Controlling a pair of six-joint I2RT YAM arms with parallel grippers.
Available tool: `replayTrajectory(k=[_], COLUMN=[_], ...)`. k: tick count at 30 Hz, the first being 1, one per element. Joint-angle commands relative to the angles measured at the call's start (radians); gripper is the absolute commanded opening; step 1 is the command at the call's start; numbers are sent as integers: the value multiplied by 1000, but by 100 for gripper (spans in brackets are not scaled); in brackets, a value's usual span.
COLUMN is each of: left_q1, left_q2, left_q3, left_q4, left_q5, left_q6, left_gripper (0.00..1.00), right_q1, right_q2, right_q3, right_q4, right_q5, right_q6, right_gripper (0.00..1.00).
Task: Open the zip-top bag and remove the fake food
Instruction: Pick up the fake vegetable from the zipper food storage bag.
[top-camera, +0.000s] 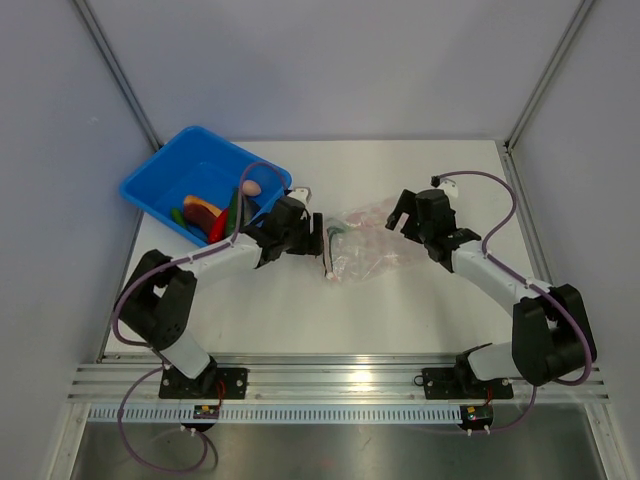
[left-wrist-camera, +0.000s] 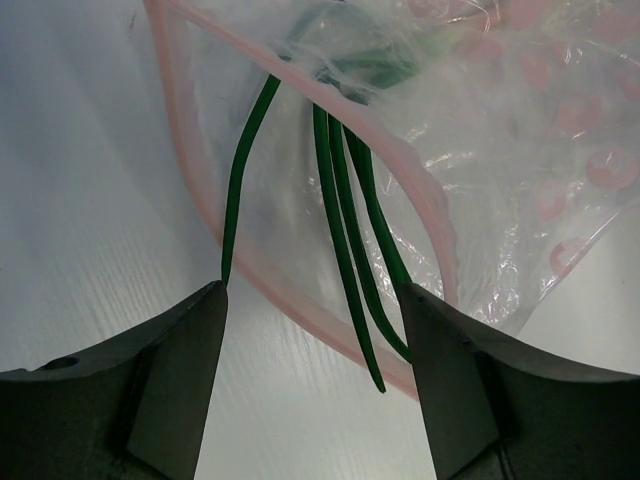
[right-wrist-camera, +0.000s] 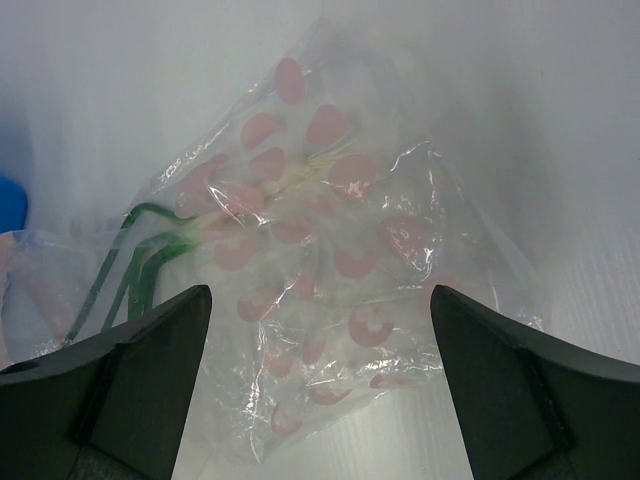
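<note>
Jaws apart on both: left gripper straddling thin green toy-vegetable stems poking from clear crinkly zip-top bag at top-view centre, right gripper poised over its pink-spotted far end. Risk: pinching film along with stems, dragging the unpinned bag.

Lab test cell, white table, grey panel walls, aluminium rail

The bag lies at the middle of the table; the bin, holding toy foods, sits behind it, far left.
</note>
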Motion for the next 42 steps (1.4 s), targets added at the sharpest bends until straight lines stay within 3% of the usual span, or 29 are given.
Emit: replayTrajectory(k=[1,17,23,27,32,40,42], left_q1=[-8,-39,-50,-58,-64,-64,-64], left_q2=[36,151,171,188,188,177,176], left_q3=[59,159,176,191,196,191,189], left_q4=[36,10,7,-7,-25,-16,-14], left_q5=[36,65,64,59,48,59,61], left_q6=[23,76,93,101,96,90,89], left_gripper=[73,72,71,69,54,52,48], right_q1=[-30,-96,-113,-132,-154,-160,-159], right_q2=[14,119,159,136,97,9,-9], right_q3=[4,22,44,24,10,-56,-82], right_q4=[35,25,-10,-7,-28,-36,-18], right_q5=[-34,-37,46,40,23,-23,-38], right_q6=[12,33,39,55,93,163,171], right_gripper=[98,98,99,99,99,99,100])
